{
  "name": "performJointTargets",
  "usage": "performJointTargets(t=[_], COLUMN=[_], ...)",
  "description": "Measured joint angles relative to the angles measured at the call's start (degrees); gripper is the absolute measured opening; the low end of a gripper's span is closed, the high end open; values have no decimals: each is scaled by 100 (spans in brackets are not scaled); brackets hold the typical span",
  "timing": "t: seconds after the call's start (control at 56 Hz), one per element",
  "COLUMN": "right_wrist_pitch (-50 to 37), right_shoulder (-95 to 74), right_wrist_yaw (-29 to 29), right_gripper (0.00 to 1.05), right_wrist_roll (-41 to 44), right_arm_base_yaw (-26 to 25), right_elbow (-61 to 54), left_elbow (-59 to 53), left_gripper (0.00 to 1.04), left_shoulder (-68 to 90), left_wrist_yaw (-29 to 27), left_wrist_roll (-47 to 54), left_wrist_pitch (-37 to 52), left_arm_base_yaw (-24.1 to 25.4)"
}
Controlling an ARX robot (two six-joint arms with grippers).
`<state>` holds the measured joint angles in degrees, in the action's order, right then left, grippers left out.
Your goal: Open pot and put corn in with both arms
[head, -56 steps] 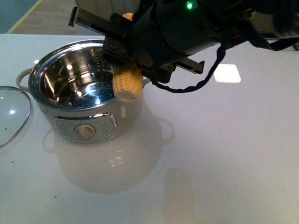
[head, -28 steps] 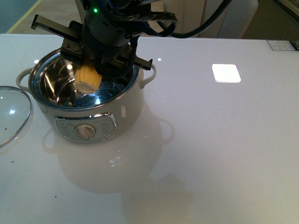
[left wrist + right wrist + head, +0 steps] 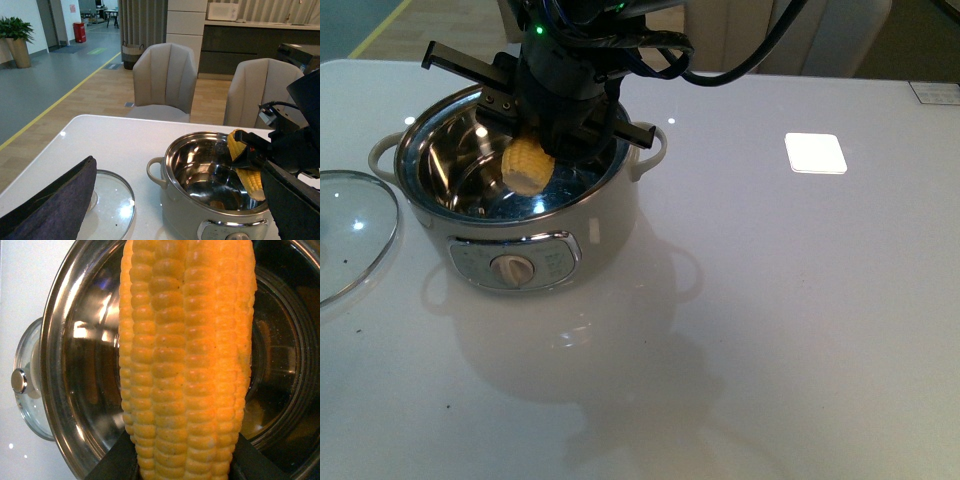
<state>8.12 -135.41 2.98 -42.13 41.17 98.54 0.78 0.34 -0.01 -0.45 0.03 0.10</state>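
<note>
The cream pot [image 3: 610,215] stands uncovered on the white table, its steel inside bare. Its glass lid [image 3: 350,235] lies flat on the table to its left. My right gripper [image 3: 545,140] hangs over the pot's mouth, shut on the corn [image 3: 527,165], which points down into the opening without touching the bottom. In the right wrist view the corn [image 3: 187,360] fills the middle, clamped between black fingers [image 3: 112,467], above the pot's rim [image 3: 65,365]. My left gripper [image 3: 177,170] is open and empty, held back from the pot [image 3: 180,205] and lid [image 3: 112,205].
A white square patch [image 3: 815,153] lies on the table to the right of the pot. Two beige chairs [image 3: 165,75] stand beyond the table's far edge. The right arm's black body and cables cover the pot's far rim.
The right arm has swung left, carrying the corn from the pot's right rim to over the middle of the opening, and it now hangs a little lower inside the rim.
</note>
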Motion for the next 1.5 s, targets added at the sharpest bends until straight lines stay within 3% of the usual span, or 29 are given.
performJointTargets(t=[0.125, 0.268, 0.447, 0.768, 1.054, 1.287, 1.501], right_wrist_pitch=[4, -2, -63, -634, -1766, -2057, -2122], right_shoulder=[-7, -9, -9, 514, 2673, 4645, 5949], right_wrist_yaw=[0, 2, 0, -92, -295, -393, -409], right_gripper=[31, 59, 87, 85, 85, 85, 86], right_wrist_roll=[37, 52, 48, 50, 227, 1386, 2269], right_arm_base_yaw=[0, 0, -2, -162, -999, -1941, -2459], right_elbow=[20, 20, 15, -822, -2988, -5204, -6347], left_elbow=[0, 0, 0, 0, 0, 0, 0], left_gripper=[98, 98, 98, 98, 98, 98, 98], left_shoulder=[0, 0, 0, 0, 0, 0, 0], left_wrist_yaw=[-2, -2, -2, 0, 0, -2, -2], left_wrist_roll=[0, 0, 0, 0, 0, 0, 0], left_wrist_pitch=[0, 0, 0, 0, 0, 0, 0], left_arm_base_yaw=[0, 0, 0, 0, 0, 0, 0])
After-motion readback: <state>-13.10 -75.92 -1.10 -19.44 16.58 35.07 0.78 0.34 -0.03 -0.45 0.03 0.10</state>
